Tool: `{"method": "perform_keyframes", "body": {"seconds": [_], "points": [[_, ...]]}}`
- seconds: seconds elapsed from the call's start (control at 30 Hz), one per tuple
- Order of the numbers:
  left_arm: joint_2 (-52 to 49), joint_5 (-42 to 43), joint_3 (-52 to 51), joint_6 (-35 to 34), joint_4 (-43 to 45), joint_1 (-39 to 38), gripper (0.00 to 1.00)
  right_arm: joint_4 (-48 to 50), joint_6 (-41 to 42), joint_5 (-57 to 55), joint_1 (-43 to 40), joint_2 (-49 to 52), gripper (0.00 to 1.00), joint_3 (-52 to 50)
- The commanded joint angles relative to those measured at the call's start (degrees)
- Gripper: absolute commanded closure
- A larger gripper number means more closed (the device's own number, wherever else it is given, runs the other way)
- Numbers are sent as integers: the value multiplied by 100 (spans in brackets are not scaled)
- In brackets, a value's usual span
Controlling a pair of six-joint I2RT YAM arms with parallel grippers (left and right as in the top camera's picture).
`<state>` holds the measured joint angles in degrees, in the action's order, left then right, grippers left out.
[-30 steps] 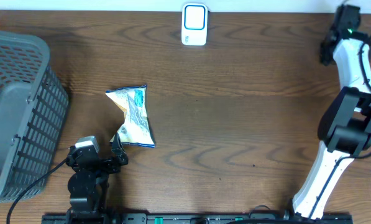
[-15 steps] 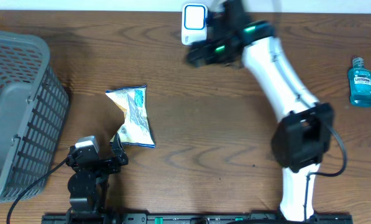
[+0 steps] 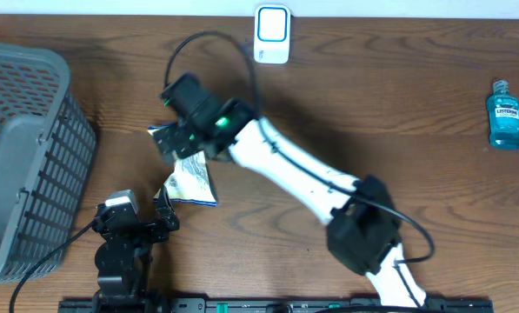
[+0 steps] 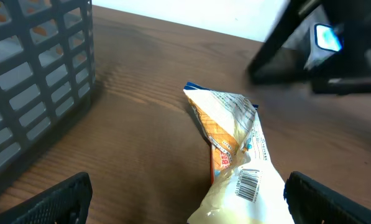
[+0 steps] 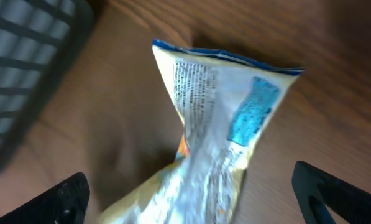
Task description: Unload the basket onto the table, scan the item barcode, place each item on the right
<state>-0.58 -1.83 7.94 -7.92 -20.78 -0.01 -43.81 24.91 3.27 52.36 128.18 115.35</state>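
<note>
The item, a crumpled white and blue snack bag, lies flat on the wooden table left of centre. Its barcode faces up at the near end, close to my left gripper. That gripper is open and low at the table's front, with the bag's near end between its fingers, untouched. My right gripper hovers open over the bag's far end. In the right wrist view the bag fills the space between and ahead of the right gripper, not gripped. The white scanner stands at the back edge.
A grey plastic basket fills the left side, and its wall is close on the left in the left wrist view. A blue mouthwash bottle stands at the far right. The right arm stretches diagonally across the table's middle.
The right arm swung from the far right, past the scanner, down to the bag's far end. The bag and the left arm have not moved.
</note>
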Motion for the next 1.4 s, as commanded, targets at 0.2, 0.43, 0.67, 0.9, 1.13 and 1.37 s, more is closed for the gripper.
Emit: {"method": "perform_keyframes", "body": {"seconds": [0.2,0.43,0.67,0.9,1.13,1.37], "points": [[35,-9,-13,-52,2,33,2,-592,400,-1572,341,942,27,-17],[35,-9,-13,-55,2,33,2,-1849,-24,-2072,28,682,25,-7],[35,-9,-13,-55,2,33,2,-1967,-1882,-1497,-402,162,1,-7],[35,-9,-13,-55,2,33,2,-1851,-1790,-1134,-280,9,1,-39],[35,-9,-13,-52,4,33,2,-1856,-2031,-1211,-22,590,2,-61],[35,-9,-13,-52,4,33,2,-2050,-1873,-1193,-144,935,26,-61]]}}
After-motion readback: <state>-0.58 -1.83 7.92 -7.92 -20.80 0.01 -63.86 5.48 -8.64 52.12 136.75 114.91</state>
